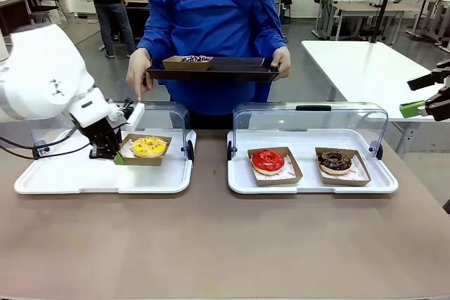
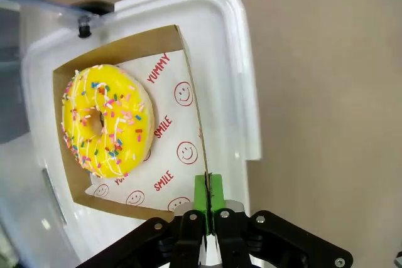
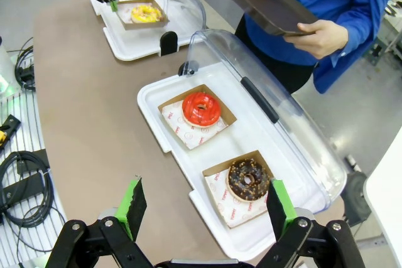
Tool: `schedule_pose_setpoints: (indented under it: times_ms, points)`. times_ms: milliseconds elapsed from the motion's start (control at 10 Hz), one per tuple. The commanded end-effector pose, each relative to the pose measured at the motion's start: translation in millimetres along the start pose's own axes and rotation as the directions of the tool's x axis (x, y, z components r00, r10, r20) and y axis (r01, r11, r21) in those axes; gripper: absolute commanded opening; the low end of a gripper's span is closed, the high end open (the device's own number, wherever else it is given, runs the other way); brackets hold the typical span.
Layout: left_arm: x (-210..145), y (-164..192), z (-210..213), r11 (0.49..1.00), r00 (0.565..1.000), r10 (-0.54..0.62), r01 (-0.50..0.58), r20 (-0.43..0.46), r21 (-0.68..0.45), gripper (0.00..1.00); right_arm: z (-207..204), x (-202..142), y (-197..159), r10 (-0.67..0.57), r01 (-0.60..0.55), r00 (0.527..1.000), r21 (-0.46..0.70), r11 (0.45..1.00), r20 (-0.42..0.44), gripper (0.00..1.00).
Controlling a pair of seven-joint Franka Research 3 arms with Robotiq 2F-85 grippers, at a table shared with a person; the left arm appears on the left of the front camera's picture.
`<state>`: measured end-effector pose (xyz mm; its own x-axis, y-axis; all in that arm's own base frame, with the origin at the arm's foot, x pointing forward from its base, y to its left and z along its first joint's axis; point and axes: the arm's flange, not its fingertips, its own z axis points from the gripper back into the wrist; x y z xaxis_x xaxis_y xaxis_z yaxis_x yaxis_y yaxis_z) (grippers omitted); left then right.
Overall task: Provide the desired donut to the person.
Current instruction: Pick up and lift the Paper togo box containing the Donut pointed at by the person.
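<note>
The left end effector (image 2: 207, 196) is pinched nearly shut on the thin side wall of the card boat (image 2: 182, 92) that carries the yellow donut (image 2: 107, 120), with a green pad on each face of the card. The boat sits at the right-hand end of the white tray (image 1: 70, 177), under that tray's raised clear lid (image 1: 169, 121).

Just beyond the white tray's far rim, the person (image 1: 211, 5) holds a dark tray (image 1: 239, 73). One hand (image 1: 138, 72) has a finger aimed down at the boat's end of the white tray. I take yellow to be the one wanted, and lifting it out to be the step in hand.

With only one wall gripped, the card may sag and tip the donut. I'd raise it slowly and straight up, keeping the boat level. It should come out from under the lid before travelling toward the dark tray.

The donut lies flat with its hole upward. Being round, it has no long axis. The boat looks close to square, and its gripped wall faces the white tray's near rim.

The right end effector (image 3: 206, 196) hangs well off to the right of the white tray, spread wide and holding nothing.
</note>
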<state>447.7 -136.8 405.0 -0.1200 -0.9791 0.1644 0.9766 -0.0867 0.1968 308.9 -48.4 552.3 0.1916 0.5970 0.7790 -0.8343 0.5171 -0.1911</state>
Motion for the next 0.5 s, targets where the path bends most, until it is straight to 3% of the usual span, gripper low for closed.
schedule_pose_setpoints:
  times_ms: [0, 200, 400]
  points:
    - [-2, -40, 46, 0.997, 0.996, -0.072, 0.071, -0.045, -0.04, 0.0, -3, -1, 0, 0.009, -0.009, 1.0, 0.014, 1.0, 0.019, 1.0]
    - [-6, -67, 95, 0.998, 0.996, -0.063, 0.063, -0.056, 0.001, 0.0, -3, -1, 0, 0.009, -0.009, 1.0, 0.014, 1.0, 0.019, 1.0]
    - [-20, -83, 154, 0.991, 0.998, -0.052, 0.057, -0.046, 0.118, 0.0, -3, -1, 0, 0.009, -0.009, 1.0, 0.014, 1.0, 0.019, 1.0]
